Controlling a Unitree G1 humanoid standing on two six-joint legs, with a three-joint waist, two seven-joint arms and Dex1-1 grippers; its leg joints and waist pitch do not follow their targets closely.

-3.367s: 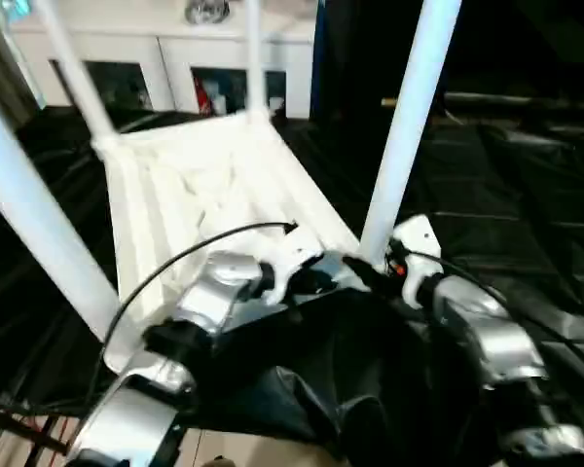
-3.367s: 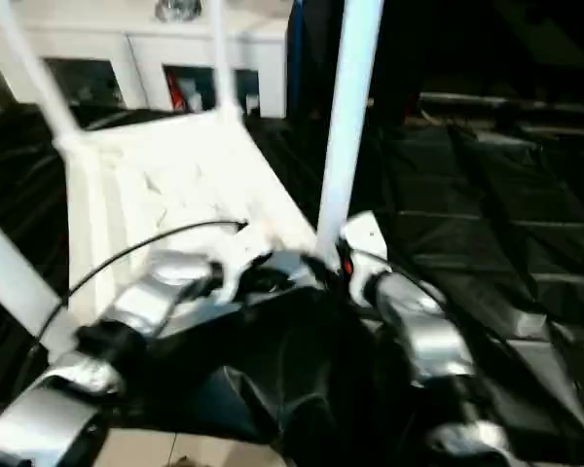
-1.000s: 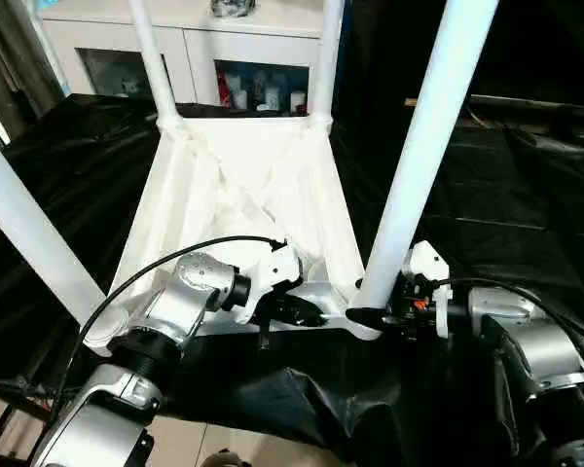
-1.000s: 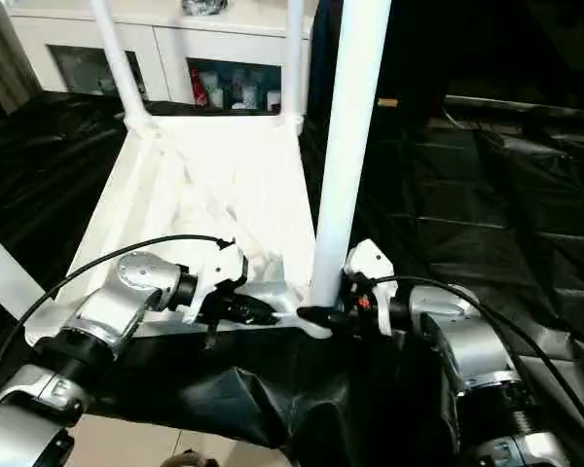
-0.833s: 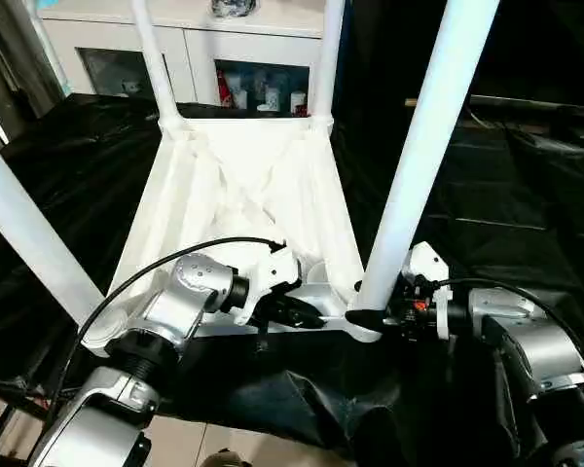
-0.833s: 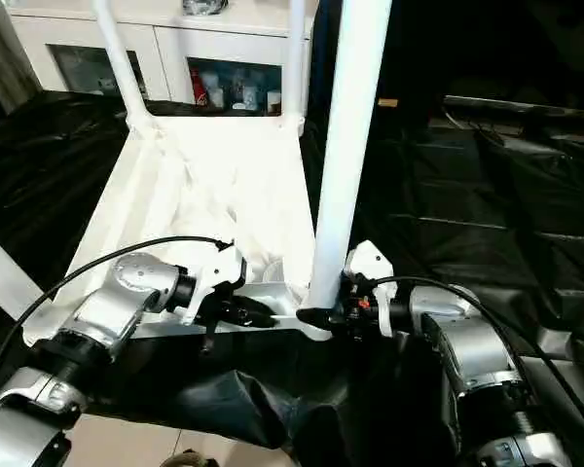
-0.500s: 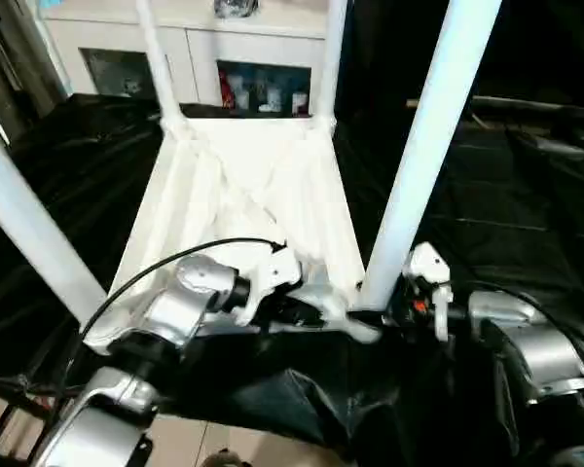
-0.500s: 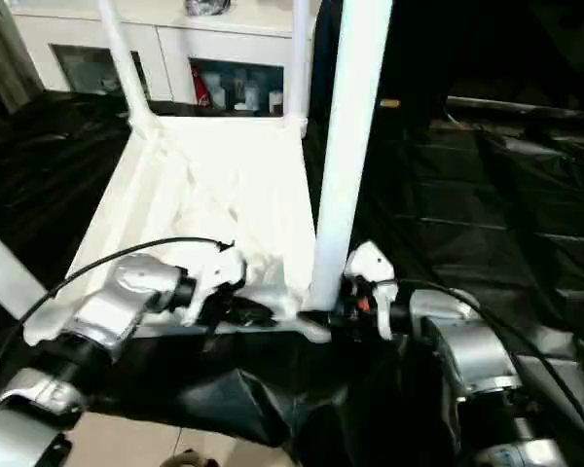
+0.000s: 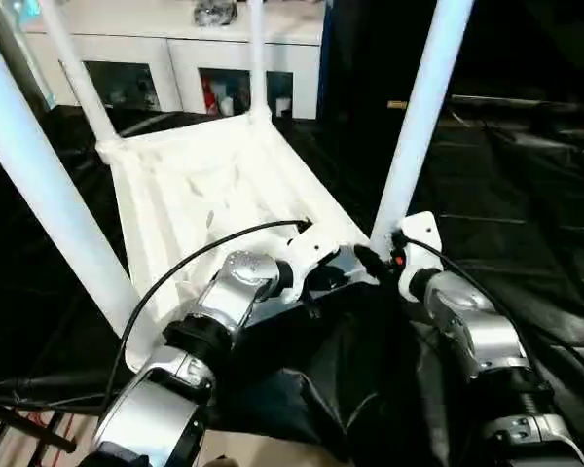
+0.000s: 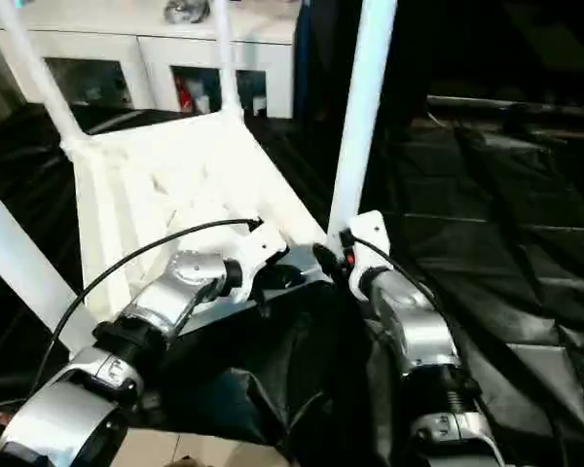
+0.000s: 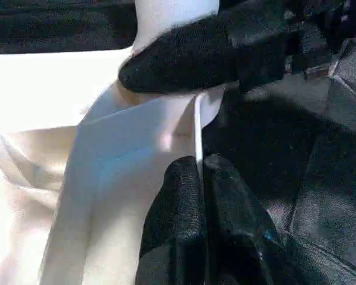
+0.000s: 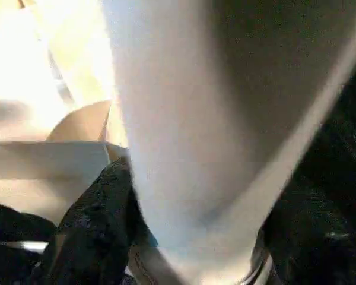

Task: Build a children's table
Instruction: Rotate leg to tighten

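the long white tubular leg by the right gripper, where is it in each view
Left eye view: the long white tubular leg rises right of centre, from the near right corner of the white plastic tabletop.
Right eye view: the same leg, just right of centre.
Left wrist view: its base, behind a black finger.
Right wrist view: the wide white column.
Shared landmark: the tabletop's corner socket.

Upturned tabletop (image 9: 214, 195): four upright legs (image 9: 423, 117) fence its corners, ribbed middle open between them. Black-draped desk (image 9: 506, 224) to the right lies free.
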